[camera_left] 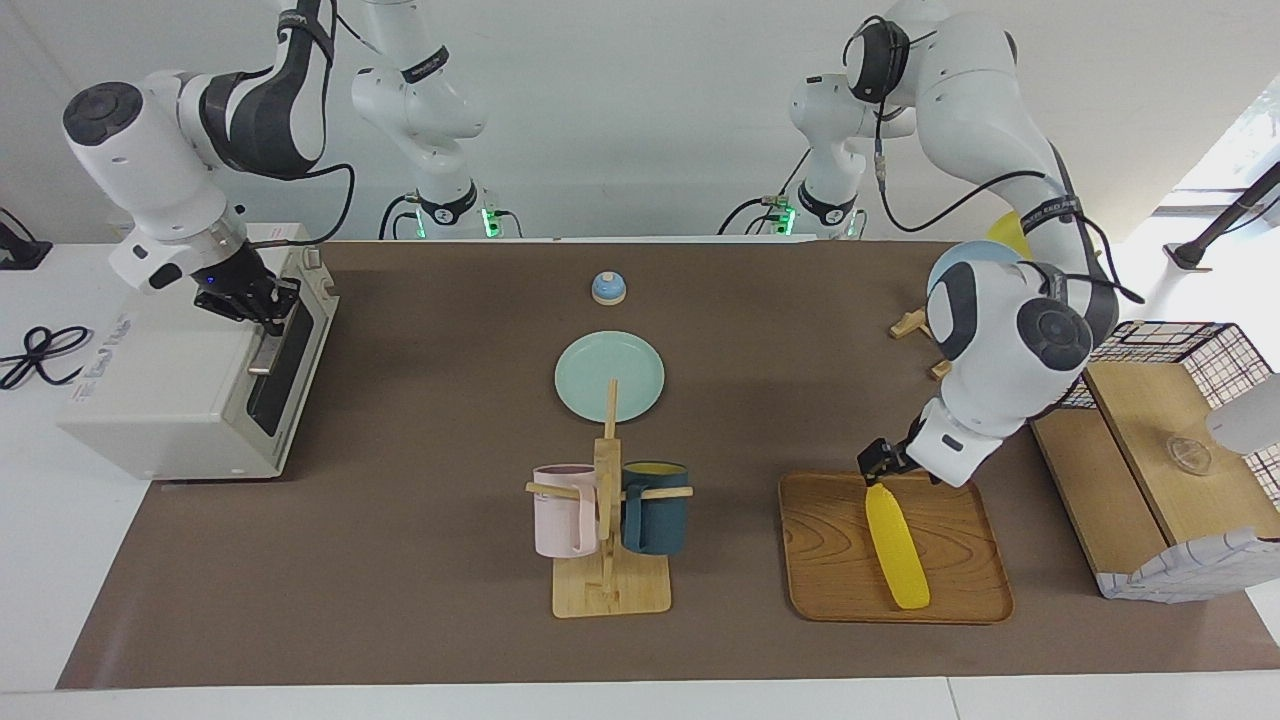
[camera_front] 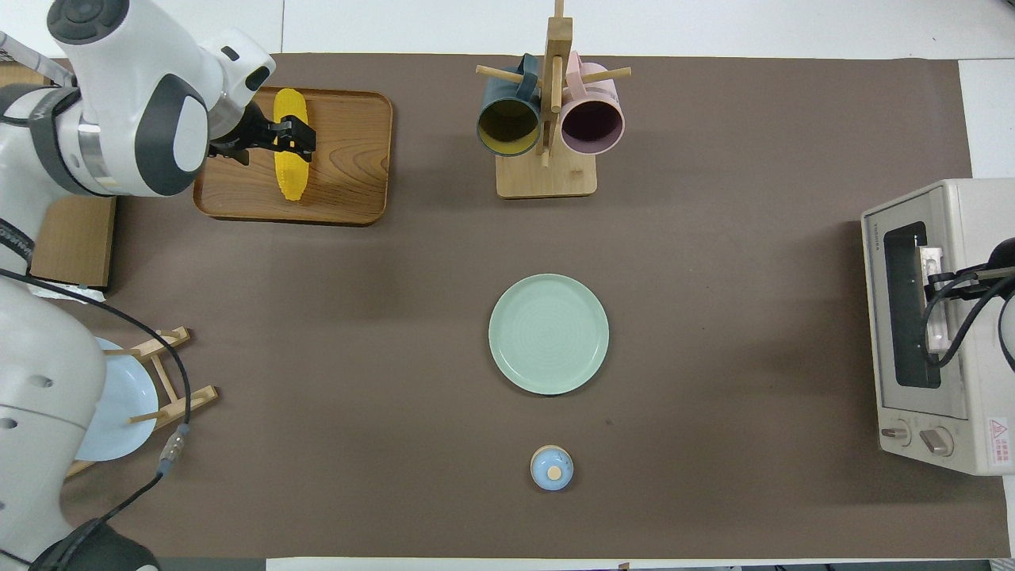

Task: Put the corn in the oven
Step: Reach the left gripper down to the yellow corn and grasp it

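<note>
The right claw [camera_left: 262, 303] sits at the oven [camera_left: 190, 380] door's handle, fingers together, the door shut. The oven stands at the right arm's end of the surface [camera_left: 420, 420]. The left claw [camera_left: 880, 468] hangs over the corn [camera_left: 896, 546], fingers apart astride its nearer end. The corn lies on a wooden tray [camera_left: 830, 560] toward the left arm's end.

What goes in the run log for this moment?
left gripper: open, over corn on wooden tray | right gripper: shut, at oven handle | oven door closed
</note>
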### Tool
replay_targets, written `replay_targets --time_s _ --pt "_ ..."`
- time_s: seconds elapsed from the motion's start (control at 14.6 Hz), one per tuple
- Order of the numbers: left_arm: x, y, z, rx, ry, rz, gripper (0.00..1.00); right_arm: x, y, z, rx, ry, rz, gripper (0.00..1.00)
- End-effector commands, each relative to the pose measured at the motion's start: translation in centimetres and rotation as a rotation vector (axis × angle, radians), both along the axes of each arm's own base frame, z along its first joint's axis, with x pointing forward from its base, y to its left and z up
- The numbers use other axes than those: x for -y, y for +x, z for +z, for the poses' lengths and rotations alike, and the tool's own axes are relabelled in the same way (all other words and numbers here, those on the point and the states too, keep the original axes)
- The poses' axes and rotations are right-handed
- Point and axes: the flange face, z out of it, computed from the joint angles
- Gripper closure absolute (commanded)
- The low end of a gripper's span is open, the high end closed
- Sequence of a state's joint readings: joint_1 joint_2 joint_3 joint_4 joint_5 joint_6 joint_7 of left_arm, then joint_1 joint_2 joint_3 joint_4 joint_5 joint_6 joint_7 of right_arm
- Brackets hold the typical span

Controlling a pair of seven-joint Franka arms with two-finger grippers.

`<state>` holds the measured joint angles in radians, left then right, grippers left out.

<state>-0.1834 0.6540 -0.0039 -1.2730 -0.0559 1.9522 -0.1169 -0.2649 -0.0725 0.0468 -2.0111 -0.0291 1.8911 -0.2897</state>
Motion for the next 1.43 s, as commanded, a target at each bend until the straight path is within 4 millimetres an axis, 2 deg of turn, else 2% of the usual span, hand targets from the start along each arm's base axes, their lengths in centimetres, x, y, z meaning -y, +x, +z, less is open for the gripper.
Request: replay_targets --time_s 0.0,0.27,0.34,0.41,0.48,0.61,0.82,1.02,1.16,1.37 --pt "-0.2 1.9 -1.1 0.057 0.002 0.013 0.0 0.6 -0.5 -0.7 0.011 -0.011 0.019 1.0" --pt "-0.6 2.7 -2.5 0.101 0.002 0.021 0.0 0.9 -0.9 -2.0 0.004 -0.009 0.023 1.0" --pt "-0.5 2.9 -3.4 0.104 0.003 0.021 0.0 0.9 -0.9 -2.0 0.003 -0.008 0.024 1.0" --pt "-0.6 3.2 -5.1 0.097 0.009 0.023 0.0 0.9 -1.0 -2.3 -0.003 -0.007 0.026 1.0" --pt "-1.0 3.8 -5.7 0.11 0.02 0.03 0.0 0.9 -1.1 -2.4 -0.009 -0.005 0.024 1.0" --pt "-1.6 4.6 -5.5 0.123 0.018 0.039 0.0 0.8 -1.1 -2.4 -0.008 -0.006 0.023 1.0" --pt "-1.2 5.1 -6.7 0.141 0.017 0.037 0.0 0.0 -0.9 -2.6 -0.008 -0.002 0.027 1.0" --pt "-1.0 5.2 -6.7 0.156 0.012 0.036 0.02 -0.3 -0.9 -4.3 -0.008 0.009 0.023 1.0" --pt "-0.9 5.1 -6.7 0.148 0.013 0.033 0.21 -1.8 -0.5 -5.5 -0.013 0.013 0.041 1.0" --pt "-1.0 4.9 -6.9 0.122 0.02 0.033 0.71 -2.9 -0.1 -7.9 -0.011 0.014 0.021 1.0"
